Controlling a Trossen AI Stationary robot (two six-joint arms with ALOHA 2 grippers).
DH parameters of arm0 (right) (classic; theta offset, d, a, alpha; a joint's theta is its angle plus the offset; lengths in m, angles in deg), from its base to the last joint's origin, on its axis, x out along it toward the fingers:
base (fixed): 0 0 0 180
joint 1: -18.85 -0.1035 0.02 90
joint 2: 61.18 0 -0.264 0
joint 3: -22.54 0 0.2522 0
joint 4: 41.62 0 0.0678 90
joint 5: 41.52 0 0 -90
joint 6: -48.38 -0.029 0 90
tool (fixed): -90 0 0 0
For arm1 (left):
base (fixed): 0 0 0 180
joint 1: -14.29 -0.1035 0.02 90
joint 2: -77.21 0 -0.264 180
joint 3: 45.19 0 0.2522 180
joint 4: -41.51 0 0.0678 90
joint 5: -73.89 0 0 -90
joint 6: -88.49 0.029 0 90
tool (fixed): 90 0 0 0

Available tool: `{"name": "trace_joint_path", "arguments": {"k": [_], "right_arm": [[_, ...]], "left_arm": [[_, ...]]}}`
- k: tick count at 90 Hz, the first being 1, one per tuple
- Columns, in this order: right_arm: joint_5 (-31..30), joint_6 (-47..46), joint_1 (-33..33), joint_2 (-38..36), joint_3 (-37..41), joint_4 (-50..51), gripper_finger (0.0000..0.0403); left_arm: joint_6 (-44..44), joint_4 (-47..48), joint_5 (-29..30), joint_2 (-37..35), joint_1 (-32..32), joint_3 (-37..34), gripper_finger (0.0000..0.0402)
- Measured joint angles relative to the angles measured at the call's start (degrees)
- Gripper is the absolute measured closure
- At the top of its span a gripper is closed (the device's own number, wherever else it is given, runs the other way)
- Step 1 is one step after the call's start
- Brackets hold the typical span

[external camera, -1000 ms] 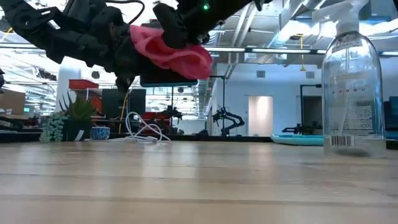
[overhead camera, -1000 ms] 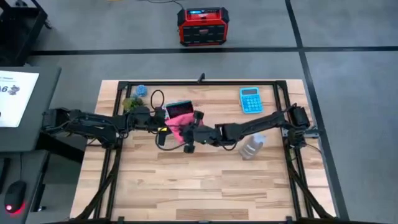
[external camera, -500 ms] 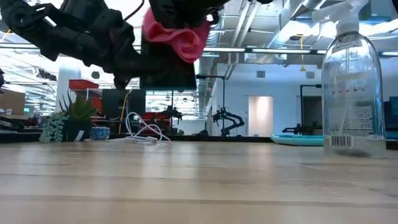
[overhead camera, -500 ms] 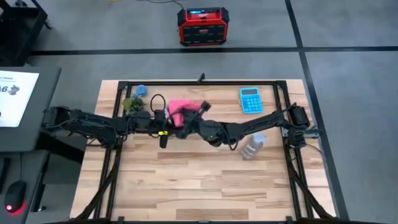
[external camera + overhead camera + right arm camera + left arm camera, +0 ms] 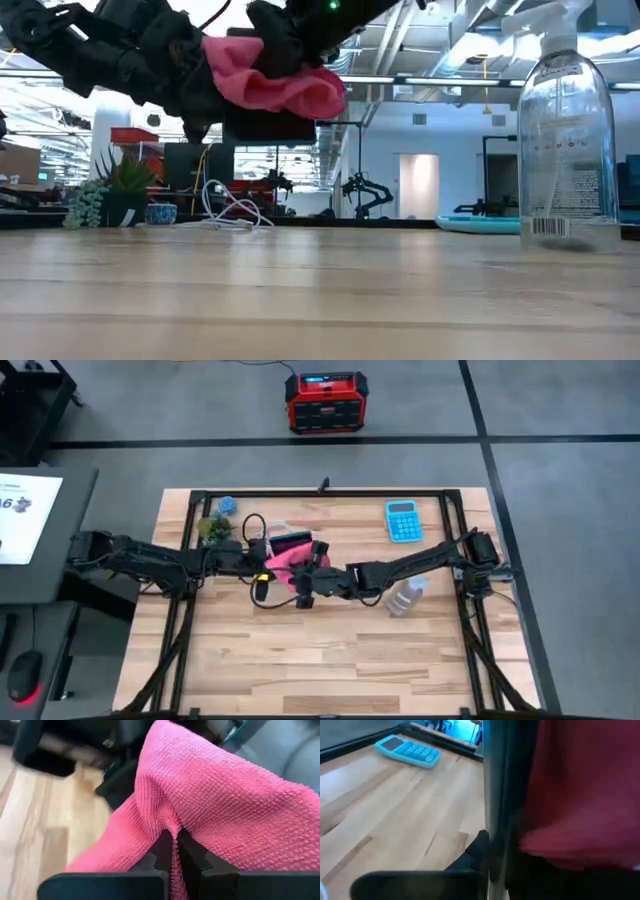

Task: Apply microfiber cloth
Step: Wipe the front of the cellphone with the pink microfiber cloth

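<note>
— Above the middle of the worktop (image 5: pixel 330 650), a little toward the far left, what's that pink thing?

— The microfiber cloth (image 5: pixel 280 561). Bright pink, waffle-textured up close, bunched into soft folds and lifted well clear of the wood. From the low view it hangs in a rounded lump (image 5: pixel 270 85) between the two arms.

— Who has hold of it?

— The right end effector (image 5: pixel 175 851). Its dark fingers (image 5: pixel 163 851) are pressed nearly together with a fold of cloth pinched between them. In the high view that end effector (image 5: pixel 306 572) sits right at the cloth's near edge.

— And the left one?

— The left end effector (image 5: pixel 262 556) is just left of the cloth, gripping a dark flat phone (image 5: pixel 268 122) that the cloth is draped against. I can see the phone's thin edge (image 5: pixel 495 795) held upright in its wrist view, so its fingers are clamped on it.

— Any writing?

— A barcode label on the clear spray bottle (image 5: pixel 565 140) at the right, too small to read. The blue calculator (image 5: pixel 403 520) lies at the far right, well apart.
</note>
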Motion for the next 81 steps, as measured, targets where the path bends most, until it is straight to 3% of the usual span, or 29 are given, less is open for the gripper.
{"name": "trace_joint_path", "arguments": {"k": [12,27,36,46,68,81], "right_arm": [[1.0,4.2,1.1,0.0,0.0,-5.7,0.0403],[-6.2,13.4,1.9,0.0,0.1,-22.3,0.0403],[-9.0,14.9,2.4,0.0,0.1,-27.0,0.0403],[-7.4,13.4,2.6,0.0,0.0,-23.3,0.0403],[4.3,1.6,1.8,0.0,0.0,-2.1,0.0403],[1.3,3.4,1.8,0.0,0.1,-5.2,0.0403]], "left_arm": [[0.1,-1.1,-1.0,-0.1,0.1,0.1,0.0389],[0.0,-0.9,-1.1,-0.1,0.1,0.2,0.0389],[0.0,-0.8,-1.2,-0.1,0.1,0.2,0.0389],[0.1,0.0,-1.3,-0.1,0.1,0.1,0.0389],[1.1,0.2,-1.6,0.0,0.2,0.0,0.0389],[1.8,-0.4,-1.0,0.0,0.2,0.0,0.0389]]}}
